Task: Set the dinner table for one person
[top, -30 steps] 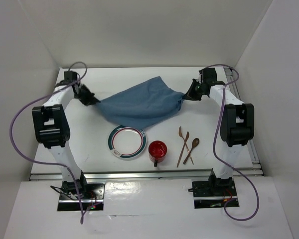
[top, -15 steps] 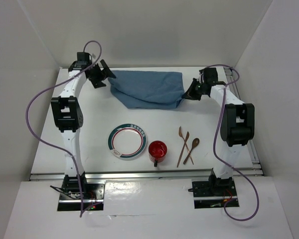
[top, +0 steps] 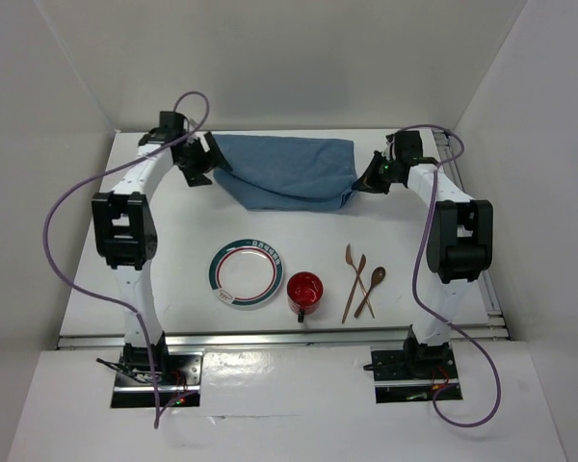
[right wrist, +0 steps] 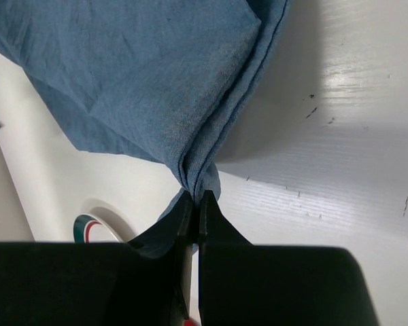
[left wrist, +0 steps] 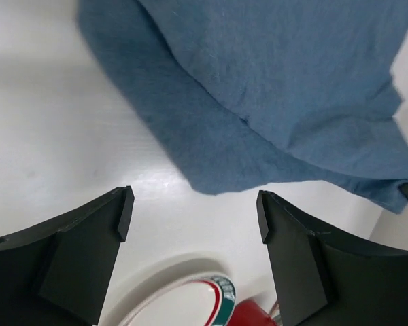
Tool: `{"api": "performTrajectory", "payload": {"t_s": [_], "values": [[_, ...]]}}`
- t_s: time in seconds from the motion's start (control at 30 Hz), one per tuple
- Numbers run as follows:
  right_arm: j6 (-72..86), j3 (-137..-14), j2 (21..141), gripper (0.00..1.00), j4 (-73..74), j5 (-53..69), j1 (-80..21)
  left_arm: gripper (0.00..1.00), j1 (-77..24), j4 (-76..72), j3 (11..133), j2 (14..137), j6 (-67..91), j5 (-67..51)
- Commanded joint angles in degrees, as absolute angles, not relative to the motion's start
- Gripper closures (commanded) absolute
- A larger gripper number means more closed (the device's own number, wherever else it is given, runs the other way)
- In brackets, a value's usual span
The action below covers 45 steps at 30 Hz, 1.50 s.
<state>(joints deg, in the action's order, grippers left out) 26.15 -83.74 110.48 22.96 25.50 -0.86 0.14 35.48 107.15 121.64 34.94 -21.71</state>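
The table (top: 164,241) is bare along its left side and in the strip between the cloth (top: 289,171), bunched near the far edge, and the plate (top: 246,274), cup (top: 304,292) and spoons (top: 363,279) toward the front edge. The left gripper (left wrist: 194,207) hangs released over the table, just beside the cloth's left edge. The right gripper (right wrist: 196,204) is clenched on the cloth's right corner.

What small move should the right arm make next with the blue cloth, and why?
Probably open the right tool and let go: it pinches a corner of the blue placemat, which lies on the dinner table, and the left tool is open, holding nothing.
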Motion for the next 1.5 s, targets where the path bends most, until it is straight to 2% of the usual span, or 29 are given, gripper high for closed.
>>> {"api": "performTrajectory", "payload": {"t_s": [0.0, 0.4, 0.47, 0.57, 0.6, 0.63, 0.7, 0.73, 0.77, 0.8, 0.93, 1.13, 1.27, 1.37, 1.4, 1.43, 1.47], "values": [[26.46, -85.25, 109.69, 1.00, 21.97, 26.81, -0.44, 0.08, -4.91, 38.76, 110.38, 128.40, 35.16, -19.70], [25.93, -84.11, 108.63, 1.00, 21.97, 26.81, -0.44, 0.10, -7.91, 40.34, 116.80, 137.01, 38.31, -8.96], [25.93, -84.11, 108.63, 1.00, 21.97, 26.81, -0.44, 0.12, -8.44, 40.86, 118.81, 138.60, 38.32, -8.44], [25.93, -84.11, 108.63, 1.00, 21.97, 26.81, 0.09, 0.23, -8.44, 40.87, 121.97, 141.23, 38.32, -9.14], [25.93, -84.11, 108.63, 1.00, 21.97, 26.81, 0.09, 0.27, -8.44, 42.17, 123.12, 141.85, 37.62, -9.14], [25.93, -84.11, 108.63, 1.00, 21.97, 26.81, 0.09, 0.40, -8.44, 42.88, 124.09, 142.38, 37.62, -9.14], [25.93, -84.11, 108.63, 1.00, 21.97, 27.42, 0.61, 0.57, -8.44, 44.55, 126.29, 143.00, 37.09, -9.75], [25.93, -84.72, 108.63, 1.00, 21.97, 27.42, 0.62, 0.84, -8.44, 44.56, 126.30, 142.13, 36.57, -9.76], [25.93, -85.34, 108.63, 1.00, 21.97, 27.42, 0.62, 0.94, -7.92, 44.56, 126.30, 141.34, 36.56, -10.54], [25.93, -85.86, 108.63, 1.00, 21.97, 27.94, 0.62, 1.00, -7.91, 44.56, 126.30, 140.55, 36.56, -11.07], [25.93, -88.59, 108.63, 1.00, 22.59, 28.56, 0.62, 1.00, -5.89, 44.56, 127.70, 136.41, 35.24, -13.88], [25.93, -93.95, 108.46, 1.00, 23.64, 30.58, 1.14, 1.00, -5.89, 48.86, 136.49, 130.71, 31.74, -13.89], [25.93, -92.29, 104.86, 1.00, 23.64, 31.11, 1.14, 1.00, -5.36, 51.93, 136.06, 124.92, 29.10, -14.85], [25.40, -85.98, 100.73, 1.00, 23.64, 31.73, 1.14, 1.00, -4.83, 55.98, 131.67, 119.56, 25.68, -16.26], [24.70, -83.78, 98.55, 1.00, 23.03, 31.73, 1.14, 0.96, -4.83, 57.20, 130.18, 118.40, 24.71, -16.26], [24.70, -79.06, 97.66, 1.00, 23.03, 31.73, 1.14, 0.73, -4.83, 58.70, 127.64, 117.61, 23.74, -14.17], [24.18, -76.66, 96.43, 1.00, 22.16, 31.21, 1.14, 0.29, -5.36, 60.71, 126.49, 117.08, 23.21, -12.67]]}}
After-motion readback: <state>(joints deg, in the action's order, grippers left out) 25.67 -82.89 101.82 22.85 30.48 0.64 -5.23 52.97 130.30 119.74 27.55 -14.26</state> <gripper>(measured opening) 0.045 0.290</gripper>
